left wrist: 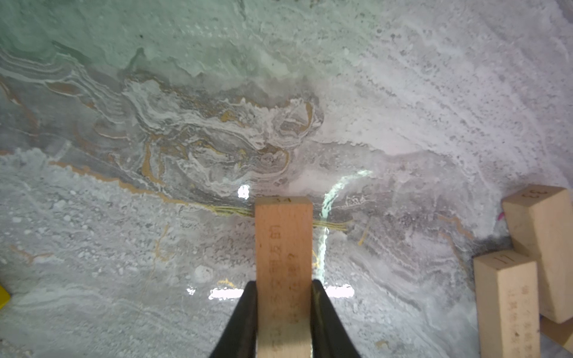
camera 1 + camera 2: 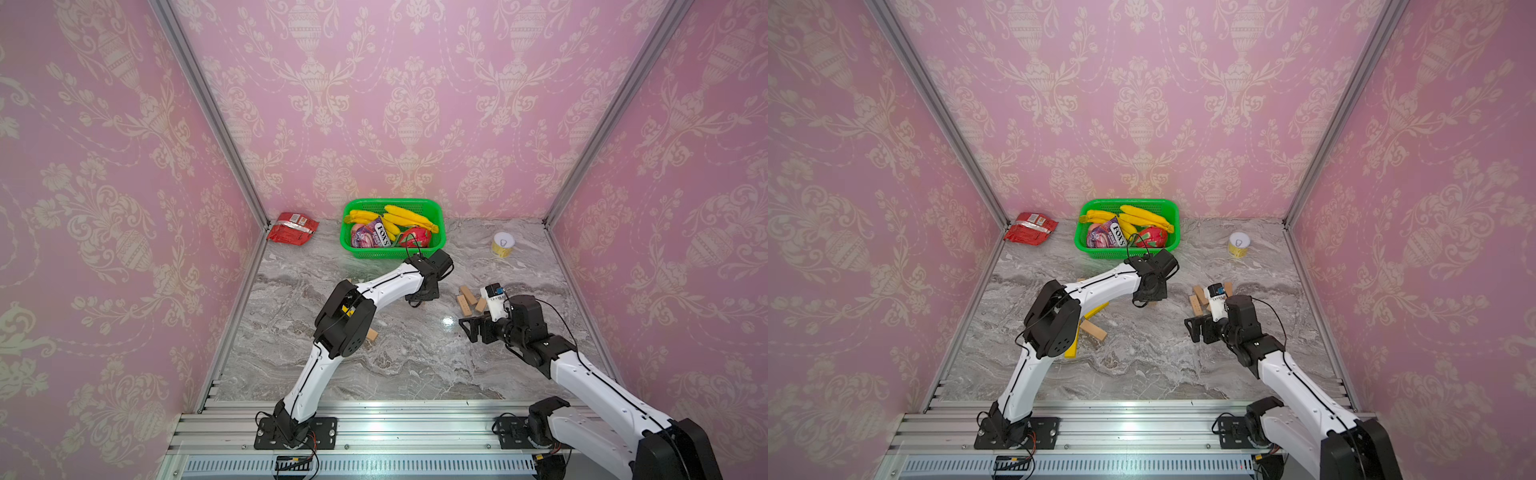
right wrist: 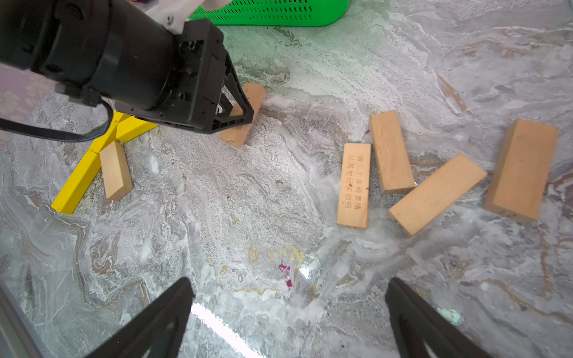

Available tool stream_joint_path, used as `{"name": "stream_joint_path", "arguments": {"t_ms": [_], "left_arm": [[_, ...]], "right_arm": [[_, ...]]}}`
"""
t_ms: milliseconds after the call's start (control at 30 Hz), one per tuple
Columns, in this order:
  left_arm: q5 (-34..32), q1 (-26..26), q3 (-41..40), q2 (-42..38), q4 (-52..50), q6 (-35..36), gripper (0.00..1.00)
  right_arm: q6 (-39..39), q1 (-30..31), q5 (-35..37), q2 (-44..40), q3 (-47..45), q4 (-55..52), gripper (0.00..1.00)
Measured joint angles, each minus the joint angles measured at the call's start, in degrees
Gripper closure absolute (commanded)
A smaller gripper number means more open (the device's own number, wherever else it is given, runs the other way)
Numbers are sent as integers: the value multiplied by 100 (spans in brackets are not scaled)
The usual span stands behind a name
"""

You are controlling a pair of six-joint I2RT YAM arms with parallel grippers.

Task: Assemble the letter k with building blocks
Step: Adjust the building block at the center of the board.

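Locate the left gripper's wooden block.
In the right wrist view the wooden block is mid-table in the left gripper, between the yellow-and-wood figure and four loose blocks, near the green basket.

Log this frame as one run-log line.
left gripper: shut on wood block | right gripper: open, empty | loose wood blocks: four, on table | yellow-and-wood K: on table, partly hidden

FOX'S: candy packet (image 2: 380,236) | 34: end of wood block (image 1: 283,263) | Chinese engraving: loose block (image 3: 353,185)
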Motion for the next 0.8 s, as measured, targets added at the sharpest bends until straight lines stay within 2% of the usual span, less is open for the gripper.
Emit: {"name": "stream_joint_path", "arguments": {"t_ms": [400, 500, 800], "left_arm": [[109, 15, -2, 13, -17, 24, 84], [151, 17, -2, 26, -17, 42, 83], [262, 24, -2, 98, -61, 133, 80]], "right_arm": [[52, 0, -90, 13, 4, 74, 0], [127, 0, -142, 13, -280, 660, 0], [219, 0, -197, -358, -706, 920, 0]]}}
